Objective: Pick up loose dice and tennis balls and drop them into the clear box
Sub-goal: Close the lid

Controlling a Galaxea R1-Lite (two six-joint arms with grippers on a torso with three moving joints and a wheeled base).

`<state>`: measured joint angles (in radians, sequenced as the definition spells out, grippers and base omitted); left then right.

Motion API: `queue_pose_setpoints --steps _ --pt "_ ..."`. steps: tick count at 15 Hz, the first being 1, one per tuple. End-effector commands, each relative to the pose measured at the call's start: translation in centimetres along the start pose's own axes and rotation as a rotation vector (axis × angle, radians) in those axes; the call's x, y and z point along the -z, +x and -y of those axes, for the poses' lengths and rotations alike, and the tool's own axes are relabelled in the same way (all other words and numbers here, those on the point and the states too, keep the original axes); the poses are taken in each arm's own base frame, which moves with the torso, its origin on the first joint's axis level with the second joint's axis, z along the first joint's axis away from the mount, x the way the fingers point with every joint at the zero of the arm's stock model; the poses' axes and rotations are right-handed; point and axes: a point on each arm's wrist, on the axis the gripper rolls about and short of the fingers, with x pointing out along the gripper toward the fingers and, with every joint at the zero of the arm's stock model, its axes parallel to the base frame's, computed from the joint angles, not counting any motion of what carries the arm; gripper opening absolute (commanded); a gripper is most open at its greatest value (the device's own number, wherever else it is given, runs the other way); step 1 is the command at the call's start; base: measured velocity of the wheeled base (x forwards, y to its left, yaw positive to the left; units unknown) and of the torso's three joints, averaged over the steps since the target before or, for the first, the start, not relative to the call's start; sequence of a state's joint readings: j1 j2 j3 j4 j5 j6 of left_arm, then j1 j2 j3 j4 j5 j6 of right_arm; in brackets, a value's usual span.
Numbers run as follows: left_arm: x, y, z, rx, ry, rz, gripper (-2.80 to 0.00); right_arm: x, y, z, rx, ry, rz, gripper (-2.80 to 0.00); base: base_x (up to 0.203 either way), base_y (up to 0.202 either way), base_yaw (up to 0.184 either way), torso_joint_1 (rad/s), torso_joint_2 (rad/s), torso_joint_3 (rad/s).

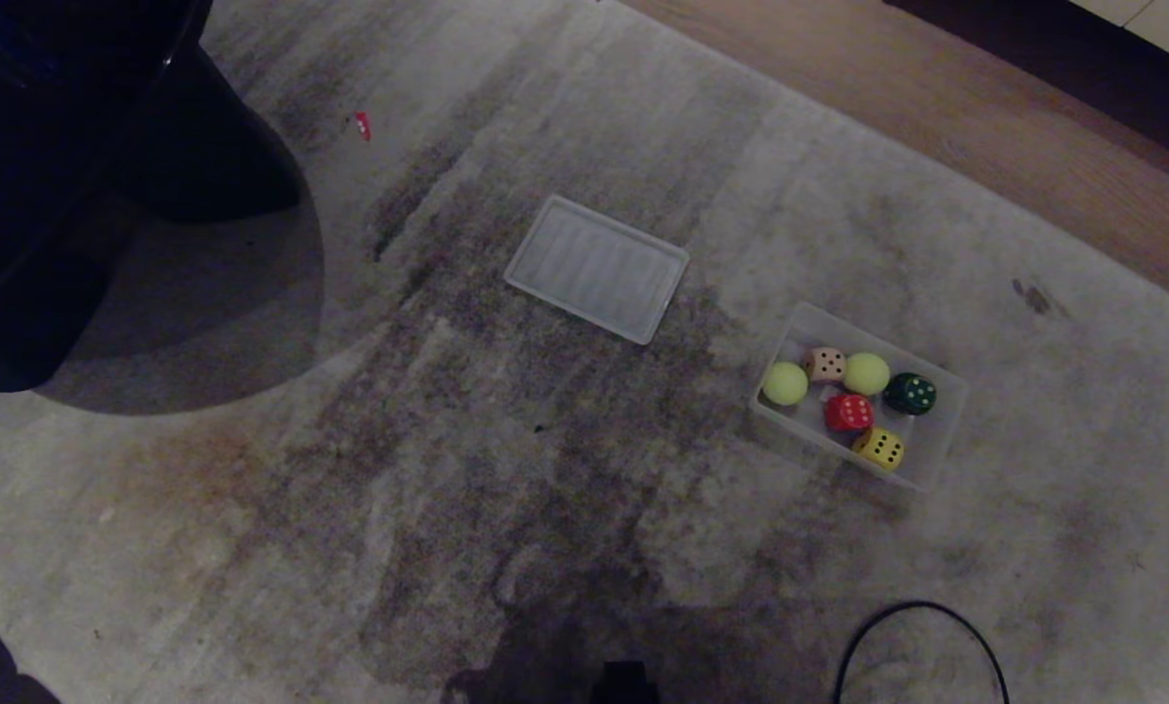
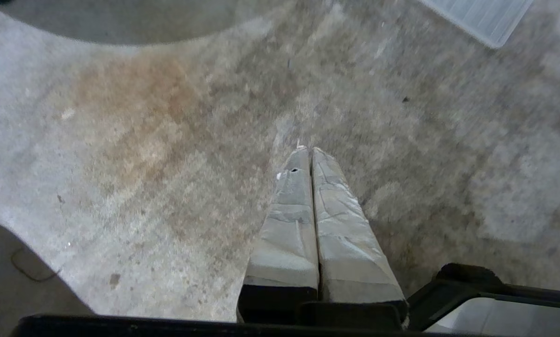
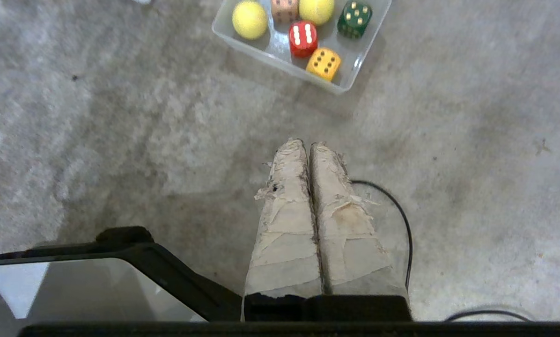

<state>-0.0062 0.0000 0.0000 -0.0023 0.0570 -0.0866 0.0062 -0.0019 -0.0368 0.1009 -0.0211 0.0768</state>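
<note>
Carpet fills your head view, and the box sits on it off to your right. Inside, you've got all six pieces: two balls, with the beige die between them, the green die at the far end, the red die and the yellow die along the near wall. A ribbed panel lies flat, apart from the box. Your left tool hangs over bare carpet, fingers pressed together, gripping nothing. Your right tool is the same, clamped tight and empty, near the box, a cable beneath it.
</note>
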Motion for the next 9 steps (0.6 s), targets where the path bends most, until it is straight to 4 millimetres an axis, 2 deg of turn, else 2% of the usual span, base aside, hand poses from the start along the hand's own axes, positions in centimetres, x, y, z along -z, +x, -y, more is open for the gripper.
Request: queue_pose_setpoints --steps 1,6,9 --pt "0.03 0.02 0.00 -0.002 -0.001 -0.002 -2.80 -0.04 0.00 0.00 0.000 0.001 -0.001 -2.80 0.000 0.000 0.000 0.003 0.00 0.203" --pt "0.03 0.02 0.00 -0.001 -0.002 -0.002 -2.80 -0.04 0.00 0.00 0.000 0.001 -0.001 -2.80 0.000 0.000 0.000 0.004 0.00 0.205" --pt "0.05 0.02 0.00 0.001 0.007 -0.004 -2.80 -0.04 0.00 0.00 0.001 0.000 -0.001 -2.80 0.000 0.000 0.000 0.001 0.00 0.107"
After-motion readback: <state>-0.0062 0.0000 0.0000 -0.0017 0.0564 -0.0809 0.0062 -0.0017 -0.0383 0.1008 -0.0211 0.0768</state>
